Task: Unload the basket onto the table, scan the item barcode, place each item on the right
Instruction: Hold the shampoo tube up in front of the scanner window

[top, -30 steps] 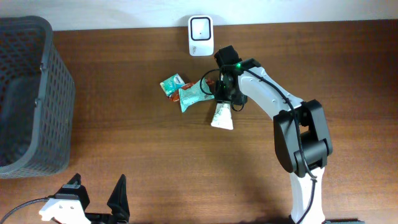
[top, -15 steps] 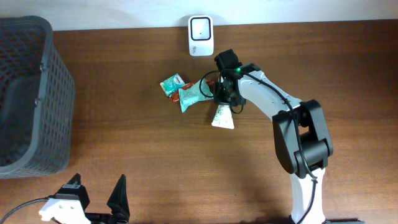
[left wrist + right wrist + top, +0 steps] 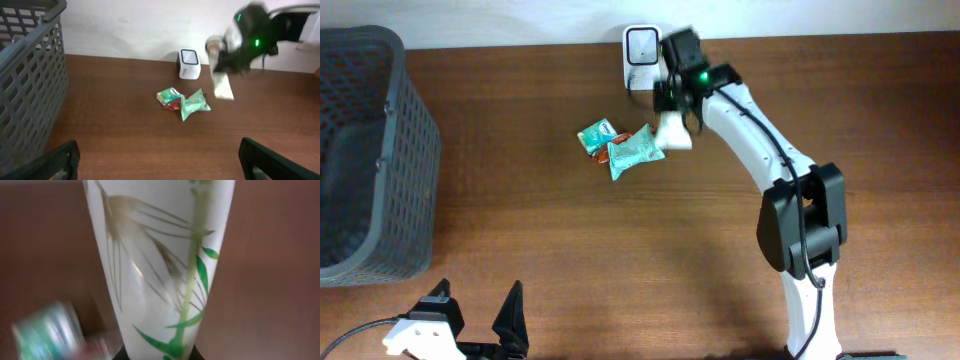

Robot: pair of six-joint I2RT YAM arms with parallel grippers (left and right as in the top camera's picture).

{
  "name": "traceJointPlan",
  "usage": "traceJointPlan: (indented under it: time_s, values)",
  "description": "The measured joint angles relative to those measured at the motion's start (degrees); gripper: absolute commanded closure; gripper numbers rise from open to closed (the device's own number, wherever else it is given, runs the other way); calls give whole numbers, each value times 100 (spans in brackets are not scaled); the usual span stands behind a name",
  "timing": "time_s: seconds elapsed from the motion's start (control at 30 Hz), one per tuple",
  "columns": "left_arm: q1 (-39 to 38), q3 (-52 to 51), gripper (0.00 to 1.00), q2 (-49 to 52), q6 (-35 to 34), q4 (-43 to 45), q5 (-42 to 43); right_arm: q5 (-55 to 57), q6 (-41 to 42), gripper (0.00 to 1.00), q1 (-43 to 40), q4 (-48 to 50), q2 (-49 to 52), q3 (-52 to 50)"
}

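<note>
Just beside the far scanner [image 3: 642, 45], the right gripper [image 3: 670, 104], newly clamped on the white packet [image 3: 674, 133], is carrying it away from the snack pile [image 3: 623, 150] for scanning, the left gripper [image 3: 478, 302] idling open.

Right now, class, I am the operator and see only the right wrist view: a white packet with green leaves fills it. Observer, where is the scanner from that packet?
Observer: The white scanner stands at the far edge of the table, just beyond the white packet shut in the right gripper.
Operator: What is the teal blur at lower left?
Observer: A teal packet lying on the table against a smaller teal one.
Operator: And the left arm?
Observer: The left gripper is open at the near edge, holding nothing.
</note>
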Motion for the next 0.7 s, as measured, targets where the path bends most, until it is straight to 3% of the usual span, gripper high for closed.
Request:
traceJointPlan:
  time_s: [0.33,0.47,0.7]
  values:
    - [0,0,1,0,0,-4,0,223,-76,96,-11,3211,398,105]
    - [0,0,1,0,0,-7,0,-15,-79,96,-9,3875,866,105]
    - [0,0,1,0,0,-20,0,-131,-79,96,-9,3858,1019,98]
